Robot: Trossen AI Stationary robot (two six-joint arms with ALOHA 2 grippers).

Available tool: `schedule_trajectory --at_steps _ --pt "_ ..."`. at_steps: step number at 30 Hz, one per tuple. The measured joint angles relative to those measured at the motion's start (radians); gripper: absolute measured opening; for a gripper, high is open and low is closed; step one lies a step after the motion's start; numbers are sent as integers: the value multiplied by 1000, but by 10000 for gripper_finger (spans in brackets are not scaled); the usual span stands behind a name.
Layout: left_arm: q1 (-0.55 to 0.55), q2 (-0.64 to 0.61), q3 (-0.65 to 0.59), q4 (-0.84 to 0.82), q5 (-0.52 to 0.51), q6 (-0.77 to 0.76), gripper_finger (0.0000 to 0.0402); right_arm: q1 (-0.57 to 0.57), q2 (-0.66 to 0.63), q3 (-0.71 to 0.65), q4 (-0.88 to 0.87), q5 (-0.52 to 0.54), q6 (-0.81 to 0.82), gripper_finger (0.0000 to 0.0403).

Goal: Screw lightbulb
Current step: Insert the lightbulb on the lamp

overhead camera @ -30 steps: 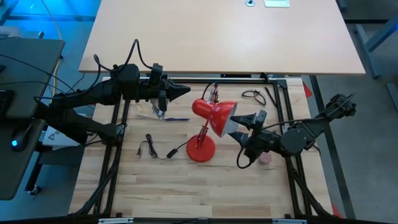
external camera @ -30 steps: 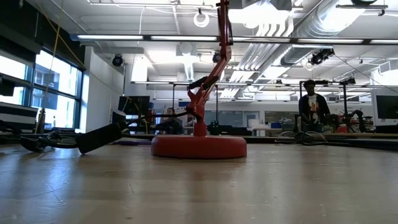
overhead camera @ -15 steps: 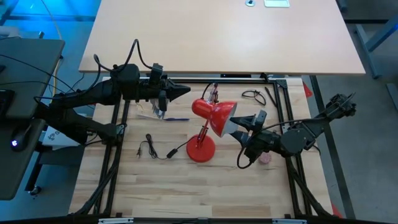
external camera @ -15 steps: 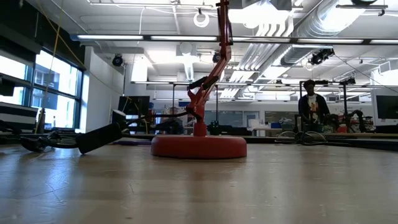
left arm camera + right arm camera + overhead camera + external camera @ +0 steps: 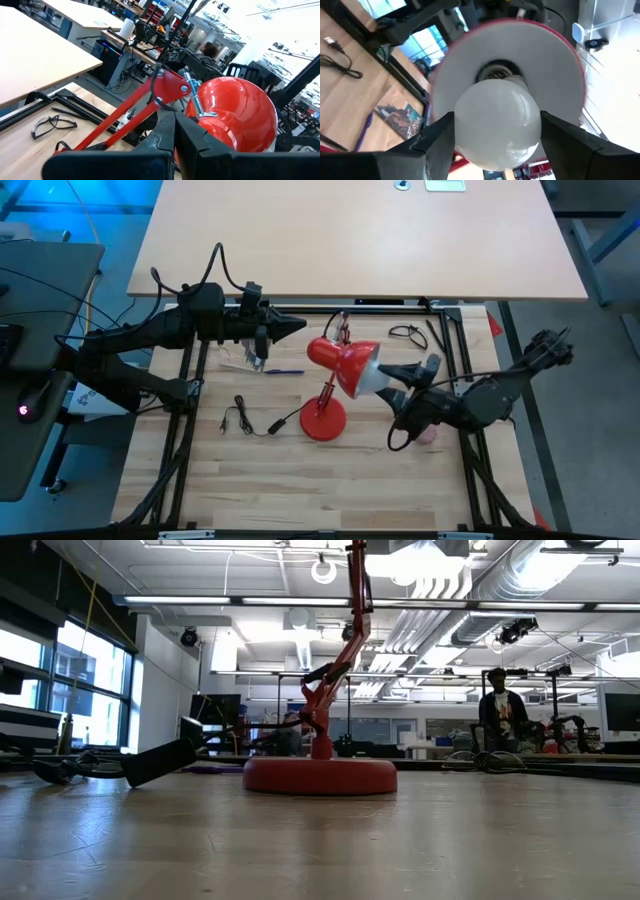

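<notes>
Now I see my right gripper (image 5: pixel 495 125) holding the lightbulb (image 5: pixel 496 122) between its two fingers (image 5: pixel 432 137), one on each side of the white glass. The bulb's base is out in front of the socket, in the middle of the red lamp's (image 5: pixel 342 368) shade, which opens toward this gripper. From above, the right gripper (image 5: pixel 385 385) is directly at the mouth of the shade, and the bulb can be seen there.

My left gripper (image 5: pixel 297 326) is pressed together and holds nothing; it waits behind the lamp, near the joint of the lamp arm (image 5: pixel 131 107).

Around the lamp: its round base (image 5: pixel 319 776) stands on the wooden table (image 5: pixel 280 480), a black cable (image 5: pixel 255 423) lies left of the base, a pink ball (image 5: pixel 428 434) is beside the right arm, and a pair of glasses (image 5: pixel 406 333) lies further back. A person (image 5: pixel 500 712) stands in the room behind.
</notes>
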Motion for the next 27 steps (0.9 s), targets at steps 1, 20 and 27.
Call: schedule_trajectory --at_steps 1,20,27 --pt "0 0 0 0 0 1 0 1 -3 0 6 8 4 251" --pt "0 -27 0 1 -47 44 0 110 -83 0 -75 -19 572 250" --pt "0 -27 0 0 -48 43 0 96 -106 0 -197 -138 821 250"
